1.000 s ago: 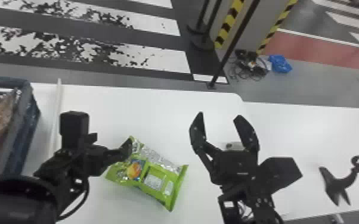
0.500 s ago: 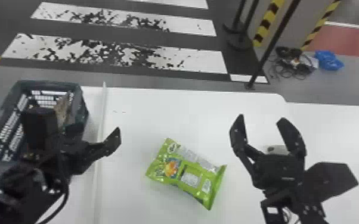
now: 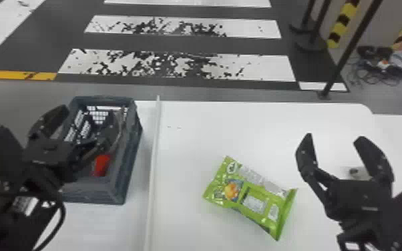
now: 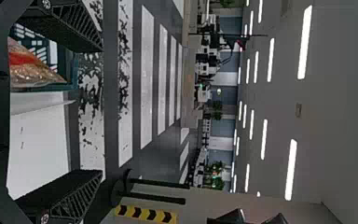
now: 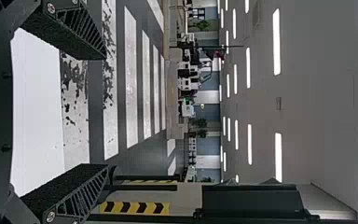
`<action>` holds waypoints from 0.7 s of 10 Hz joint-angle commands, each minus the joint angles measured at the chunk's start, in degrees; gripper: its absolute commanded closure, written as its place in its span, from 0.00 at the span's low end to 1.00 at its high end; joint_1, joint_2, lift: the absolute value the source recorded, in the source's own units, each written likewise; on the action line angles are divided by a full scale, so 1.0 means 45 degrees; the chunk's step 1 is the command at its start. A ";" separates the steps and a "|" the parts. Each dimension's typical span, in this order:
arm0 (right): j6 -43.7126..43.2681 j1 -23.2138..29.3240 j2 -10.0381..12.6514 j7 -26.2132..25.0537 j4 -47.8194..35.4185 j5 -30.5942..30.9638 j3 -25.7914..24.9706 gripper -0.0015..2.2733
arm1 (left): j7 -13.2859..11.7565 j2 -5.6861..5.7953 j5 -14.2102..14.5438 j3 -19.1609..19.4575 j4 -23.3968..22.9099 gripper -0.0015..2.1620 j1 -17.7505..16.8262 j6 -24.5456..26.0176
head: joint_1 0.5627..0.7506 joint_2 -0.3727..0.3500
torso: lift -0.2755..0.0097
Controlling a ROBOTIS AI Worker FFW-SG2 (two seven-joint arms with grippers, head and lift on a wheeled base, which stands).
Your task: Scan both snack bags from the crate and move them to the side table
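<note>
Snack bag [image 3: 252,197], shiny, green, pillow-shaped, lies on the smooth white table [image 3: 243,133]

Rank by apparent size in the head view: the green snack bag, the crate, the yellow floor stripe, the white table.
1. White table
2. Crate, even though partly covered
3. Green snack bag
4. Yellow floor stripe
</note>
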 commanded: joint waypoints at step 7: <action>0.4143 -0.1043 0.0116 0.2644 0.1546 -0.1203 -0.1066 0.09 | -0.1163 -0.0011 0.1414 0.2174 0.0160 0.03 0.0901 0.0113 | 0.70 0.70 | 0.86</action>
